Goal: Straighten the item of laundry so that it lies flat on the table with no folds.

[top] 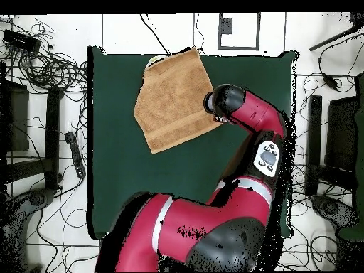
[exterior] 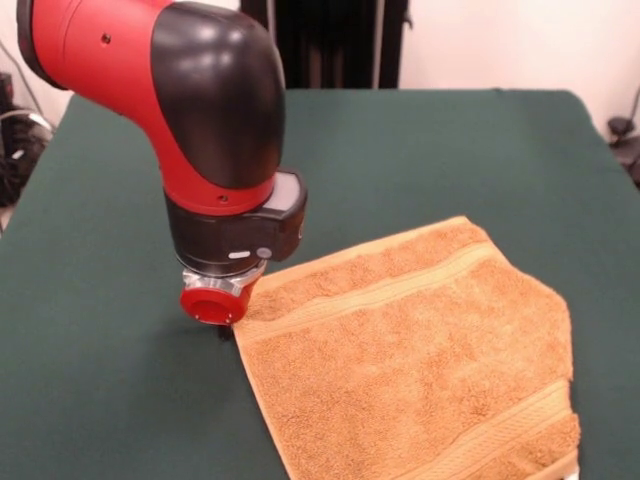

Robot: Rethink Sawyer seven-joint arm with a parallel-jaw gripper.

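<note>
The orange-tan towel (exterior: 410, 350) lies spread on the dark green table (exterior: 420, 150), with stripe bands across both ends. Its right corner looks turned under, which leaves a slanted edge. In the overhead view the towel (top: 174, 96) lies at the table's (top: 142, 185) top edge, with something white at its upper left corner. My gripper (exterior: 224, 328) is down at the towel's left corner, close to the cloth. The wrist hides it from above (top: 213, 103). I cannot tell whether it is open or shut.
Cables (top: 57, 71) and stands lie on the floor around the table. The arm (top: 266, 142) reaches across the table's right side in the overhead view. A dark stand (exterior: 330, 40) is behind the table.
</note>
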